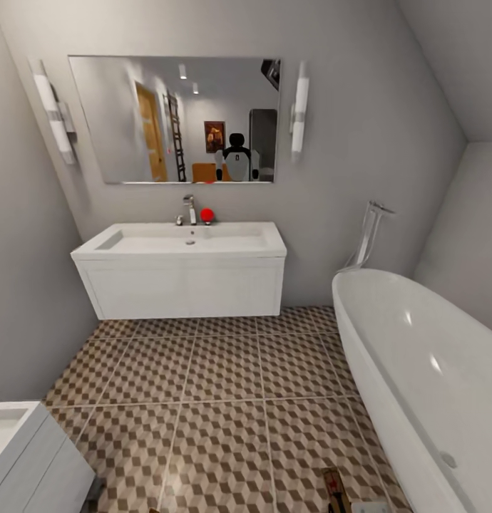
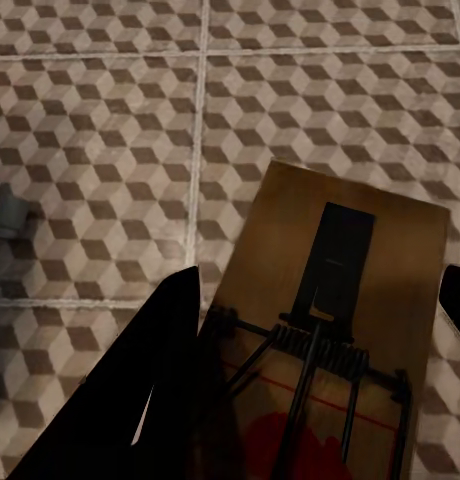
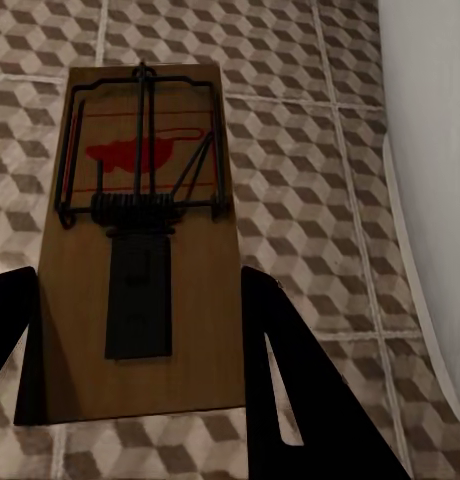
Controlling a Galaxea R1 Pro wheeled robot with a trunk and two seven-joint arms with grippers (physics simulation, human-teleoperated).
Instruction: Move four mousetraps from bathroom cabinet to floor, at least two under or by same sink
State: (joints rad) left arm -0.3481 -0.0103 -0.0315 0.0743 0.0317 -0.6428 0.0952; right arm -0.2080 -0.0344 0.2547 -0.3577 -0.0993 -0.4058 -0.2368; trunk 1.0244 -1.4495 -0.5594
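A: What risk here, starting close by?

B: Left gripper (image 2: 320,290) pressed onto the side edges of left mousetrap (image 2: 340,300), right gripper (image 3: 138,285) pinching right mousetrap (image 3: 140,240) the same way, both above the bathroom floor (image 2: 100,120). Only a thin edge grip, so maybe a slip or a tilt. Dropped from up here, maybe a bounce, or a snapping spring bar.

A: And further on?

B: Bathtub (image 1: 417,356) close at the right, so a possible bump of the right arm. Bathroom sink (image 1: 182,242) far ahead against the wall. Released here, probably too far from it to count.

A: Anything unclear?

B: Near end of left mousetrap cut off by the frame. Small grey thing (image 2: 5,212) on the tiles, impossible to name. White unit (image 1: 32,456) at near left, only half seen. Floor under the sink in shadow.
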